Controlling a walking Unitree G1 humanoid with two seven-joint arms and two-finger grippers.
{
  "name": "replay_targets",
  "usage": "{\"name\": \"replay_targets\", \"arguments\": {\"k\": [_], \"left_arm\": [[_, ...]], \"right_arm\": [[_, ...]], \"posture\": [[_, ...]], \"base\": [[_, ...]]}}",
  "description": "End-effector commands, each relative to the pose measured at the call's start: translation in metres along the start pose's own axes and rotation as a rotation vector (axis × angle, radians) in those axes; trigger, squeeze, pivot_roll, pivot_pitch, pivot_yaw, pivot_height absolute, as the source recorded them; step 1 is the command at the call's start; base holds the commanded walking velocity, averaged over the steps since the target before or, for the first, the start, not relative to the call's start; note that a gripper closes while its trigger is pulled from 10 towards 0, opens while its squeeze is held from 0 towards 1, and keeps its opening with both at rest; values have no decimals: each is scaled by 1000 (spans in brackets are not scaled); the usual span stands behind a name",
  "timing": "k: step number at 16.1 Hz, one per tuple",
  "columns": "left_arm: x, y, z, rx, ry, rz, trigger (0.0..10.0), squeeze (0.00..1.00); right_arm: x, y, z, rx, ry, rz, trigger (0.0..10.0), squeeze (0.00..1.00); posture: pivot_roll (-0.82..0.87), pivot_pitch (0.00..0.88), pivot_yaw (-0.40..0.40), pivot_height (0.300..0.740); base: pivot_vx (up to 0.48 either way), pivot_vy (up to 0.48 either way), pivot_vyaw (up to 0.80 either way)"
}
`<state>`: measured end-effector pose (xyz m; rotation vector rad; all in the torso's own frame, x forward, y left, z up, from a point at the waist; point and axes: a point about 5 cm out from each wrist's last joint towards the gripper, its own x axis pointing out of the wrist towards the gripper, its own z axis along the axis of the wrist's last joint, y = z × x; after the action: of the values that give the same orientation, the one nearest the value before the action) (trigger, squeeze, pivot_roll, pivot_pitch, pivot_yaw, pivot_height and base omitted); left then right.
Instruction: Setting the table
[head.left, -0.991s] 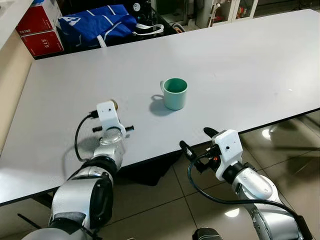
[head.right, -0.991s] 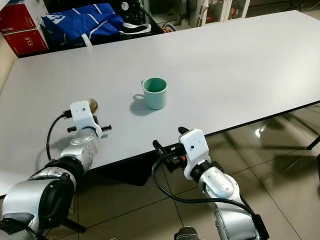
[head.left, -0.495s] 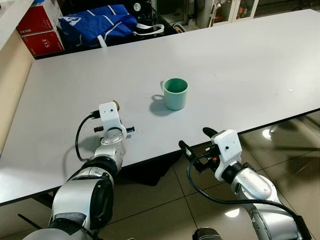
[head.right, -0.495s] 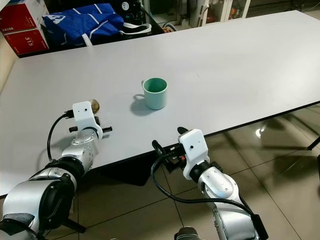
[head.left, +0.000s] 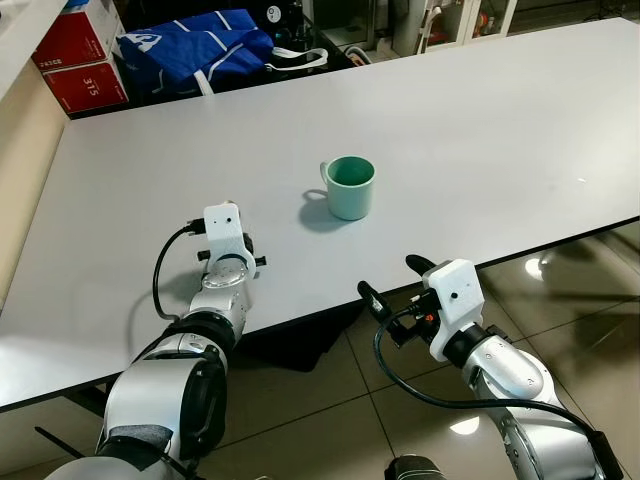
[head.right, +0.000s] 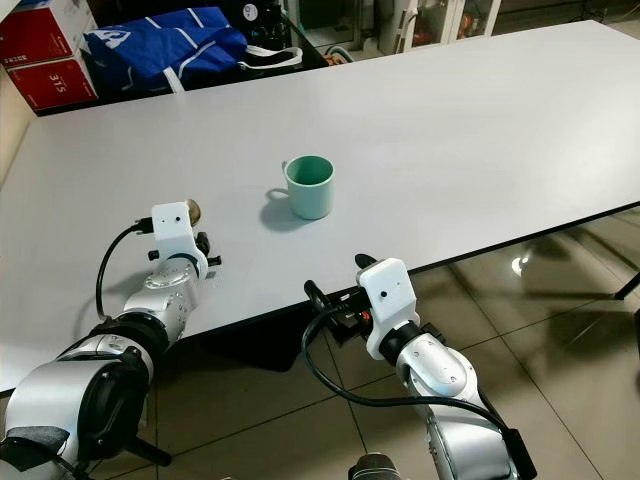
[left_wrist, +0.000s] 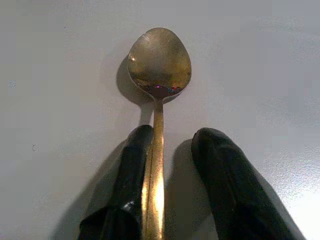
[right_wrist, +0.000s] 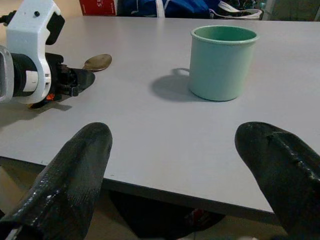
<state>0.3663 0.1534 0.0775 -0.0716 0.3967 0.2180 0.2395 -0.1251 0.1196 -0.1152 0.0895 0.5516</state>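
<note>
A big white table (head.left: 480, 120) has a green cup (head.left: 350, 186) standing near its middle, with its handle turned to the robot's left.

A gold spoon (left_wrist: 158, 90) lies flat on the table, well to the left of the cup and nearer the front edge. The left gripper (left_wrist: 175, 170) is down low over the spoon's handle. Its two black fingers (left_wrist: 225, 175) are a little apart, one on each side of the handle. One finger touches the handle and the other has a small gap, so the spoon is not squeezed tight. The round end of the spoon pokes out past the fingertips.

The right gripper (head.left: 393, 284) hangs in front of the table edge, above the shiny floor (head.left: 560, 280). Its fingers are spread wide and hold nothing.

Behind the far side of the table are a blue bag (head.left: 195, 50) and red boxes (head.left: 85, 60).
</note>
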Motion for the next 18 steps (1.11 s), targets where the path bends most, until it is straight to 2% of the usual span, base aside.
{"name": "replay_targets", "arguments": {"k": [1,8,13,18], "left_arm": [[-2,3,-18,18,74,-10,10000,1000],[-2,12,-25,104,100,-34,10000,1000],[-2,12,-27,120,104,-42,10000,1000],[-1,26,-27,153,103,1,10000,1000]], "right_arm": [[0,1,4,-2,-10,5,10000,0],[1,1,4,-5,-7,1,10000,0],[1,1,3,-9,-6,6,10000,0],[3,1,3,-14,-5,7,10000,0]], "posture": [[-284,45,108,740],[-284,44,106,740],[-280,33,101,740],[-271,20,97,740]], "base": [[0,0,0],[0,0,0],[0,0,0],[0,0,0]]}}
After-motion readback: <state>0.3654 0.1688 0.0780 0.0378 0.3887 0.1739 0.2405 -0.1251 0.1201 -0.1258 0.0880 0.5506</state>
